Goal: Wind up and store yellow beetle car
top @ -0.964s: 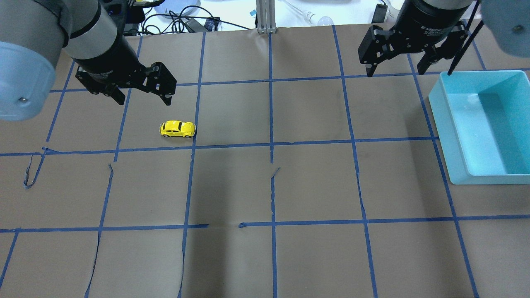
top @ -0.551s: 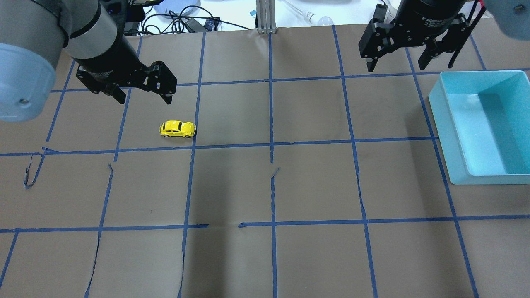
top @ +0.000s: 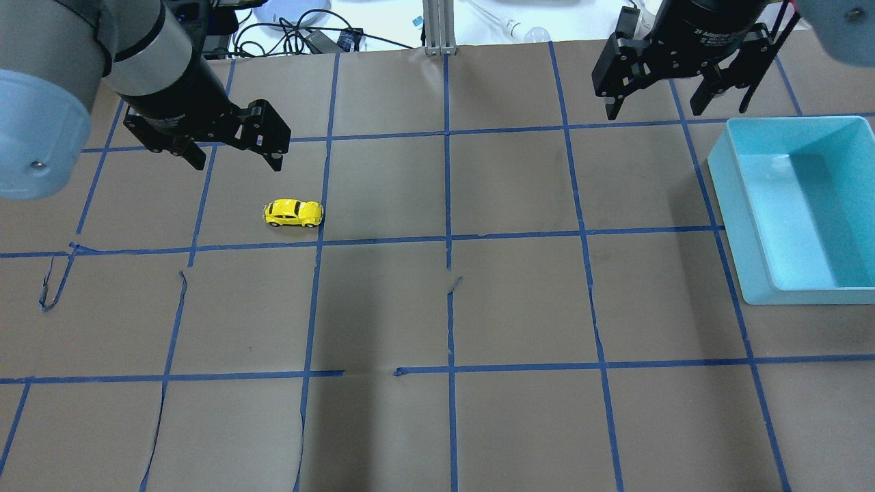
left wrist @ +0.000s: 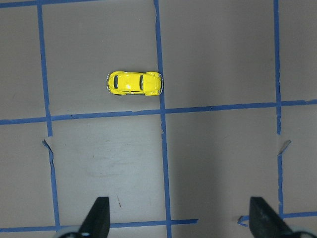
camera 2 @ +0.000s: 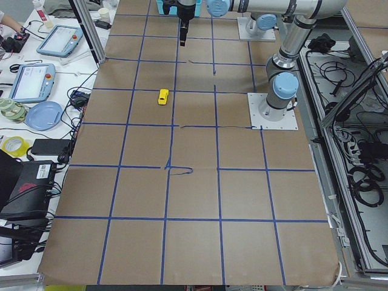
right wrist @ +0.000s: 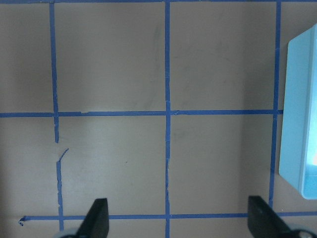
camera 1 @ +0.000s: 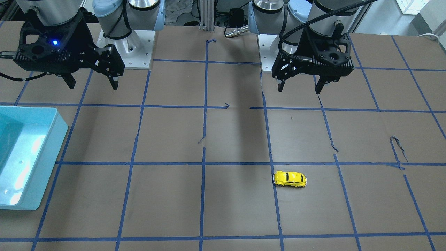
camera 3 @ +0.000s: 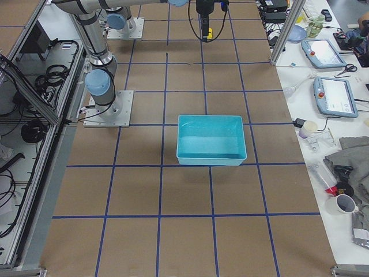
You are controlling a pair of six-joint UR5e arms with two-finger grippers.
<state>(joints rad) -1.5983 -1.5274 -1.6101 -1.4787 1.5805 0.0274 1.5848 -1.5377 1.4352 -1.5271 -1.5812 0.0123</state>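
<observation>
The yellow beetle car [top: 293,213] stands on its wheels on the brown paper, beside a blue tape line on the left half of the table. It also shows in the front view [camera 1: 290,179] and the left wrist view [left wrist: 134,83]. My left gripper [top: 238,162] is open and empty. It hovers above the table just short of the car, toward the far side [camera 1: 299,90]. My right gripper [top: 653,109] is open and empty, raised near the far right, next to the teal bin [top: 724,184]. The bin looks empty.
Blue tape lines grid the paper, with torn, lifted bits at the left [top: 51,287] and centre [top: 454,281]. An aluminium post [top: 437,27] and cables lie at the far edge. The bin's rim shows in the right wrist view [right wrist: 297,124].
My right gripper has moved a little toward the far edge. My left gripper has barely shifted. The car has not moved.
</observation>
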